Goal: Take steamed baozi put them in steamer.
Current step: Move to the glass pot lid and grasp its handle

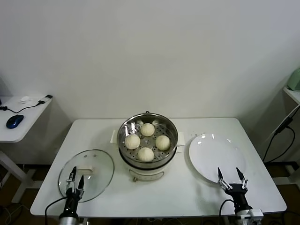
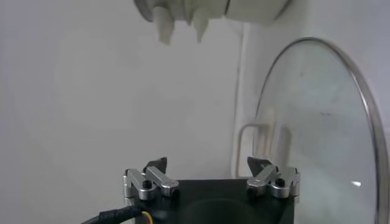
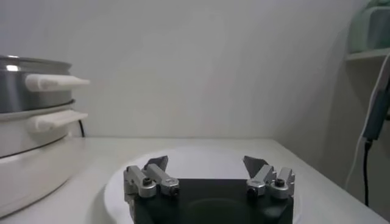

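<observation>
Several pale steamed baozi (image 1: pixel 147 129) lie on the perforated tray inside the shiny steamer (image 1: pixel 165 120), which stands mid-table on its cream base; its side handles show in the right wrist view as the steamer (image 3: pixel 24 115). My left gripper (image 1: pixel 75 178) stands open at the near left edge, over the rim of the glass lid (image 1: pixel 93 161), with nothing between its fingers. My right gripper (image 1: pixel 231 177) is open at the near right, by the front rim of the white plate (image 1: pixel 213 152). In the wrist views, the left gripper (image 2: pixel 210 165) and right gripper (image 3: pixel 206 163) both hold nothing.
The glass lid (image 2: pixel 323 122) with its cream handle lies flat on the table's near left. The plate (image 3: pixel 201 159) carries nothing. A side desk (image 1: pixel 18 131) with a blue mouse (image 1: pixel 14 121) stands at the left; a shelf and hanging cable (image 1: pixel 281 126) at the right.
</observation>
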Motion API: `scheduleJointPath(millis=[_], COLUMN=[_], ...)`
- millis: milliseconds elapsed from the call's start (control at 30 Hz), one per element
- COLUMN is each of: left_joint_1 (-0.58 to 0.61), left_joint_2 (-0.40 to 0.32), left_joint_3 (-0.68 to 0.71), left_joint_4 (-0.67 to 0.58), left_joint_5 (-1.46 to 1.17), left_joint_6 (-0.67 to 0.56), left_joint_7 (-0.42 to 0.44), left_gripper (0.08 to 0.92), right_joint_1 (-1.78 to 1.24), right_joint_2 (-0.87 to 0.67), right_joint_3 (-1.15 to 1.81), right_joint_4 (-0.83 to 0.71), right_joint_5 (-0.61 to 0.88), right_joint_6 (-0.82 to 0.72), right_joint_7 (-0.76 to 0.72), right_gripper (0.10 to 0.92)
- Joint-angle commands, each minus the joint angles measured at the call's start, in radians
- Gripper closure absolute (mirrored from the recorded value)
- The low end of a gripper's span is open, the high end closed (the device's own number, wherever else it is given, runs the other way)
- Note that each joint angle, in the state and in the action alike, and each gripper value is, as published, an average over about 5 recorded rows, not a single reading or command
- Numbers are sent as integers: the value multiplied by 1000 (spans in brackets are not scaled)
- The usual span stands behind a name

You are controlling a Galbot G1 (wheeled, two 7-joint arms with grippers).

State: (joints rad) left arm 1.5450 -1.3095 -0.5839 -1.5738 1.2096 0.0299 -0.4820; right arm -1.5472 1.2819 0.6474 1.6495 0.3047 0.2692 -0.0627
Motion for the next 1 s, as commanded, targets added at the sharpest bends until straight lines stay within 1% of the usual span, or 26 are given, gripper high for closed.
scheduleJointPath(millis=[33, 233, 433, 533, 700, 1000], left_joint_1=[-35, -91, -138, -150, -153, -163], left_joint_2=[5, -3, 7, 14, 20, 20], left_joint_3=[-2, 7, 10, 13, 20, 15], left_joint_4=[67, 86, 96, 103, 129, 179], left_joint_5=[80, 82, 84, 81, 79, 85], left_joint_6=[13, 33, 65, 73, 63, 31], left_joint_7=[-21, -6, 21, 34, 45, 21], left_gripper=[177, 177, 177, 212, 354, 614], right_joint_1=[-22, -31, -34, -33, -30, -22], right_joint_2=[18, 21, 22, 24, 25, 25], right_joint_3=[11, 22, 28, 27, 25, 25], right_joint_4=[10, 9, 7, 7, 6, 3], right_joint_5=[-28, -28, -33, -36, -42, -49], right_joint_6=[-17, -14, -15, -15, -18, -19], right_joint_7=[3, 2, -2, -4, -8, -9], right_gripper=[203, 203, 203, 203, 203, 203])
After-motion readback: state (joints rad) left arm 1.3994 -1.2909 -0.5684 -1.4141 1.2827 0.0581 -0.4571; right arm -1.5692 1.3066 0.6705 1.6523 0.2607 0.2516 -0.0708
